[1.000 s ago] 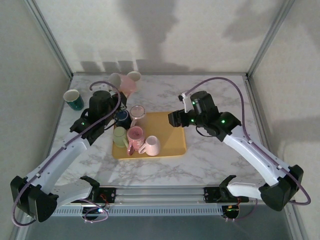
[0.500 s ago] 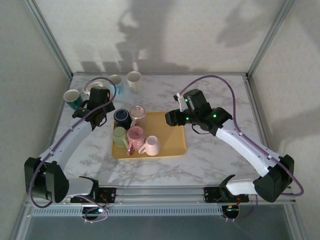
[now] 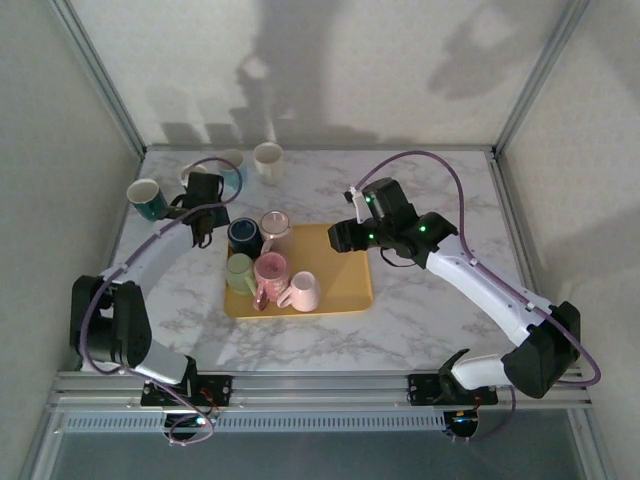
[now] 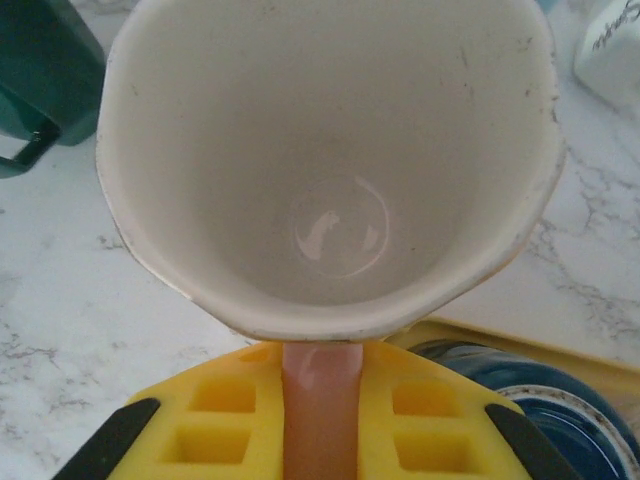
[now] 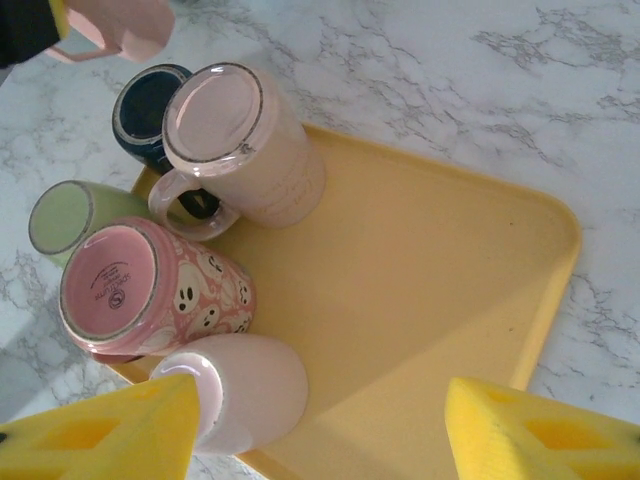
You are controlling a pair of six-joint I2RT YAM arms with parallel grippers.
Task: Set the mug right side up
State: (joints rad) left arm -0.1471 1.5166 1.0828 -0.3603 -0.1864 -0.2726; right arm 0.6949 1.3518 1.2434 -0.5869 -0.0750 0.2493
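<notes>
At the far left of the desk (image 3: 430, 310) a teal mug (image 3: 147, 198) stands with its mouth up. Just right of it the left pincer (image 4: 320, 385) is clamped on the handle of the pink mug (image 4: 330, 180); the handle shows as a pink strip between the two yellow fingers (image 4: 225, 410). The mouth of this mug faces the wrist camera, so its pale inside and round bottom are seen. It is between the teal mug and the tray (image 5: 420, 290), over the marble; I cannot tell if it touches the desk. Further back a white mug (image 3: 267, 160) stands beside a light blue one near the far edge.

On the left half of the tray five mugs are close together. The navy mug (image 5: 145, 110) is at the far left corner with its base up; the tall mug (image 5: 235, 140) just beside it has its base up. The green mug (image 5: 65, 215) is at the left edge; the ghost mug (image 5: 150, 290) has its base up too; the pale mug (image 5: 250, 390) is at the near edge. The right half of the tray is bare.

The right pincer (image 5: 320, 410) hangs over this bare part; its fingers are well apart and nothing is between them.
</notes>
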